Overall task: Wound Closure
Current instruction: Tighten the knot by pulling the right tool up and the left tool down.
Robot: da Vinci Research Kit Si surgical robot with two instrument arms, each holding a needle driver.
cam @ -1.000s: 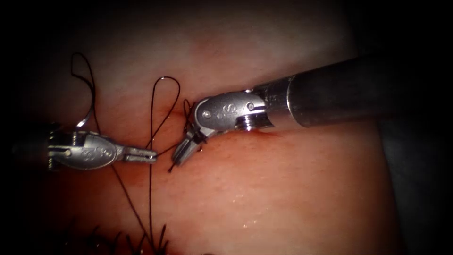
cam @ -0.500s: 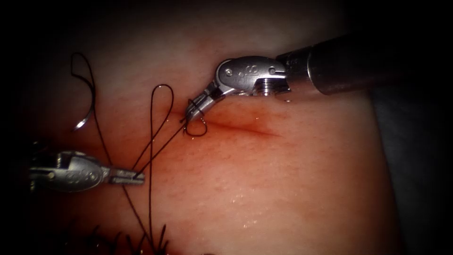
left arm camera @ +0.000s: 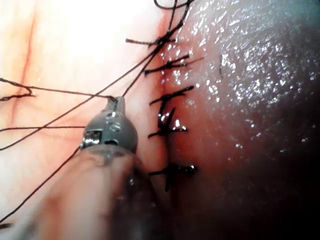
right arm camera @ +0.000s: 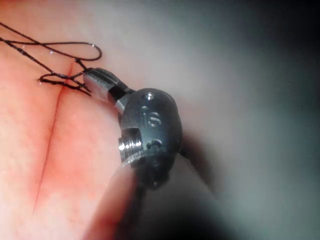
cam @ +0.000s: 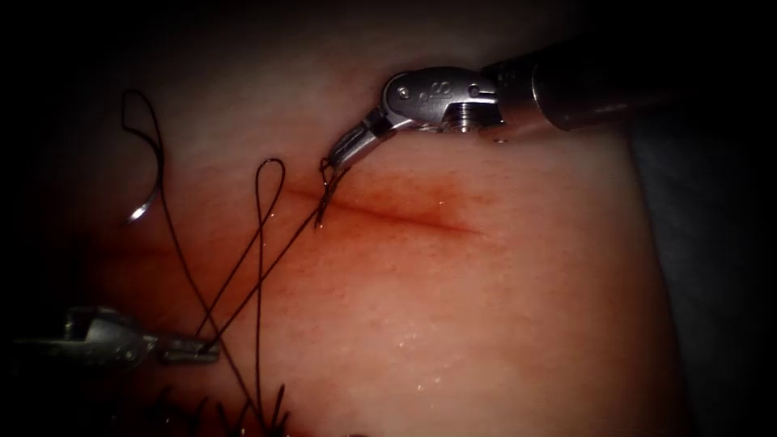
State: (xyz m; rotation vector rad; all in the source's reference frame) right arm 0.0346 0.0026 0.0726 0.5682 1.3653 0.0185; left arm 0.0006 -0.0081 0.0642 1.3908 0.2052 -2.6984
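Note:
My left tool (cam: pixel 202 350) sits low on the left, jaws shut on the dark thread (cam: pixel 261 243); its tip (left arm camera: pixel 116 101) pinches a strand. Taut strands run from it up to the knot (cam: pixel 324 202) at the left end of the cut (cam: pixel 405 214). My right tool (cam: pixel 334 156) hovers just above that end, jaws shut on the short thread end; its jaws (right arm camera: pixel 92 80) hold thread beside the small loops. The curved needle (cam: pixel 139 212) lies free on the tissue (cam: pixel 486 324) left of the cut, held by neither tool and not in the tissue.
A tall thread loop (cam: pixel 271 166) stands left of the cut. Several earlier stitches (cam: pixel 259 409) with cut ends line the near edge, and the same stitches (left arm camera: pixel 170 122) lie beside the left tool. Red fluid (cam: pixel 388 206) tints the tissue around the cut.
The left tool moved down and left, pulling its thread. The right tool rose up and away from the cut with the short end. The small loop at the cut drew tight.

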